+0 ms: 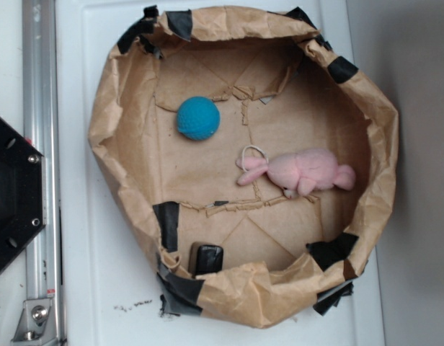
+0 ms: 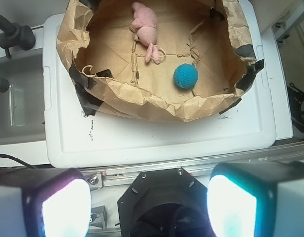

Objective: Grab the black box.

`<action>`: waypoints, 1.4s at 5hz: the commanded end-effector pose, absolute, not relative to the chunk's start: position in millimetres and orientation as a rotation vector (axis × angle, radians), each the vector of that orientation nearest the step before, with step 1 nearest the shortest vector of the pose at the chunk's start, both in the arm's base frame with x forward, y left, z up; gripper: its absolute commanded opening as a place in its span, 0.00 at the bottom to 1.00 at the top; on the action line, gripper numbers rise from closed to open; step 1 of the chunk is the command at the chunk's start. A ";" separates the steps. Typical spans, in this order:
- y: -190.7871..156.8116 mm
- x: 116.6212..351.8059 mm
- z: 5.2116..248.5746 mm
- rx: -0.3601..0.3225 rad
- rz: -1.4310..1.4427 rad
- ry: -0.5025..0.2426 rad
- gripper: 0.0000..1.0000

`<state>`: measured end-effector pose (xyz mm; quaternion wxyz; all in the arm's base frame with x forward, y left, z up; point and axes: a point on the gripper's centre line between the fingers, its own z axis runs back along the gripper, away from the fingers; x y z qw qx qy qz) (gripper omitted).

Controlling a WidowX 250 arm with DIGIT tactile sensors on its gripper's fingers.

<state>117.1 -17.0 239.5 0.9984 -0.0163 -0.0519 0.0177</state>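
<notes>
a blue ball (image 2: pixel 185 76) and pink plush toy (image 2: pixel 146 29) lie apart inside a brown paper enclosure (image 2: pixel 142 101), the claw's (image 2: pixel 148 200) fingers (image 2: pixel 65 207) spread wide below.

White plastic surface (image 1: pixel 99 274), centre of frame; aluminium rail (image 1: pixel 40 166) along left edge; grey floor (image 1: pixel 416 216) at right; lighting even.

Black box (image 1: pixel 208 258), ball (image 1: pixel 198 118), plush toy (image 1: pixel 301 172) inside paper bin (image 1: pixel 110 137), well apart.

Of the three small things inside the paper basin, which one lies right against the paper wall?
The black box. It sits against the crumpled wall beside a black tape patch, while the blue ball and pink toy rabbit lie on open floor.
</notes>
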 end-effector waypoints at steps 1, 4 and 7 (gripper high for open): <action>-17.0 117.1 239.5 -0.033 0.035 -0.104 1.00; 8.6 241.7 161.2 -0.148 0.496 0.044 1.00; 4.5 267.7 52.8 -0.477 0.908 0.382 1.00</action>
